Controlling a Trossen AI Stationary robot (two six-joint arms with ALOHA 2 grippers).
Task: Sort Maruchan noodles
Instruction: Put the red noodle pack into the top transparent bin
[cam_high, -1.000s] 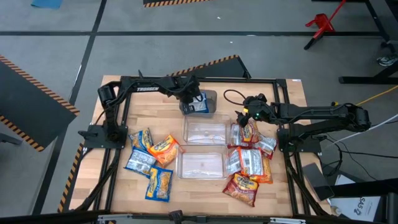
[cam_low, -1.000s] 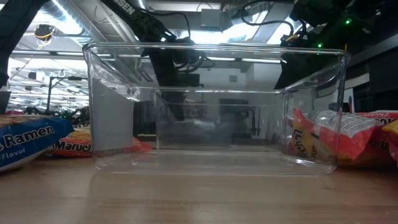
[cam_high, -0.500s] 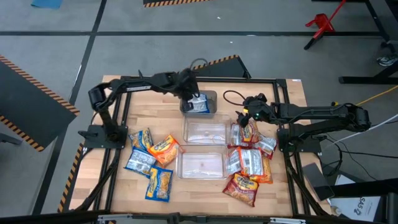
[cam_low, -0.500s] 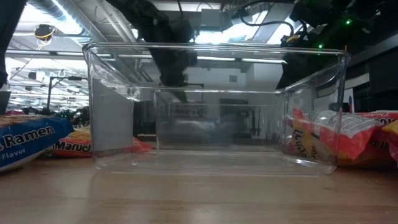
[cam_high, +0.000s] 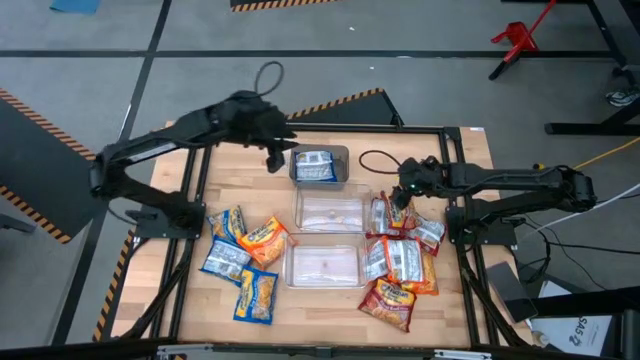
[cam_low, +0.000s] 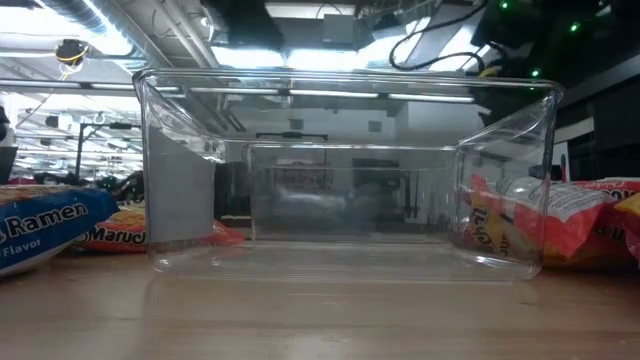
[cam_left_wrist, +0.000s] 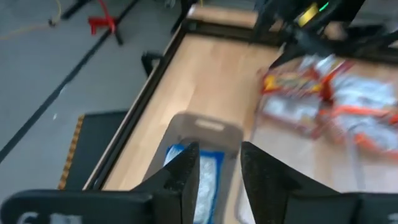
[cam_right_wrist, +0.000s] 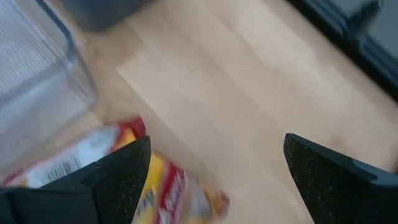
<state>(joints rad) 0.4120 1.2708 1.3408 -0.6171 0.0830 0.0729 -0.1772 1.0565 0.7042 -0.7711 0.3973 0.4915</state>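
**Desk:** Crinkly plastic everywhere — what am I looking at, from the left?

**Operator:** On my left, blue-and-yellow flat ramen packets (cam_high: 240, 262) lie loose on the wooden table (cam_high: 470, 140). My left gripper (cam_high: 274, 160) hangs just beside the grey far bin (cam_high: 343, 152), fingers a narrow gap apart and holding nothing; one blue packet (cam_high: 317, 167) lies inside that bin. Two clear rectangular plastic bins (cam_high: 328, 210) sit in the middle, nothing in them.

**Desk:** And the right?

**Operator:** My right gripper (cam_high: 402, 197) hovers wide open, holding nothing, over the top of the red-and-silver packet pile (cam_high: 400, 262). One red-and-silver packet (cam_right_wrist: 93, 162) lies just under its fingers (cam_right_wrist: 118, 180). I judge the pick needs a straight descent, pinching one packet's edge only, so neighbours stay put.
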